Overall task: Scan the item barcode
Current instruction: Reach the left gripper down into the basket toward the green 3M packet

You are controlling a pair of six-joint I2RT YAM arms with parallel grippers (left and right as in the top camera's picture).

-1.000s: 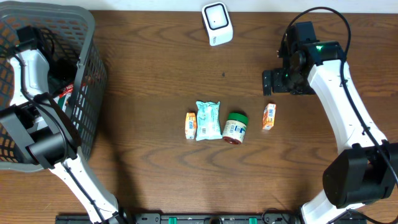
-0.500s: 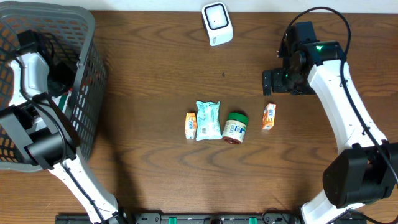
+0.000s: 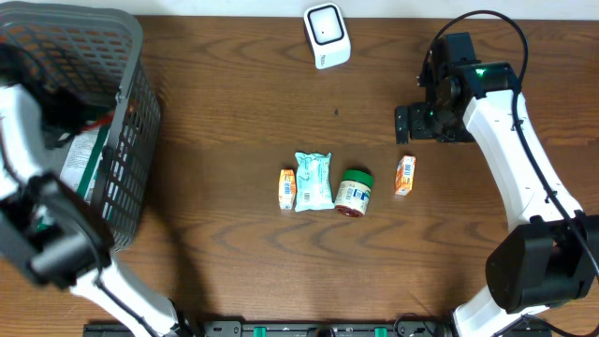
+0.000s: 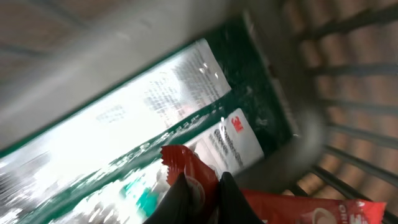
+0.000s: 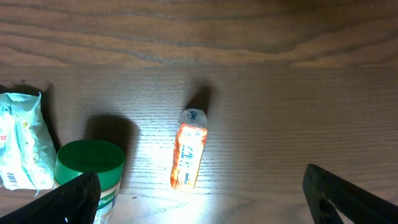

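Note:
Inside the grey basket (image 3: 126, 187), my left gripper (image 4: 202, 186) is shut on the top edge of a red packet (image 4: 185, 163); in the blurred left wrist view the rest of the packet trails to the lower right. From overhead the left gripper (image 3: 67, 110) is only a dark blur within the basket. The white scanner (image 3: 327, 35) stands at the table's far edge. My right gripper (image 3: 426, 124) hangs open above a small orange packet (image 5: 189, 149), holding nothing.
A green-and-white package (image 4: 155, 118) lies under the red packet in the basket. Mid-table sit a small orange packet (image 3: 287, 188), a light blue pack (image 3: 314, 181), a green-lidded jar (image 3: 354, 192) and the other orange packet (image 3: 404, 175).
My left gripper has shut on the red packet. The left arm has swung toward the left in the basket and shows blurred. The right arm has not moved.

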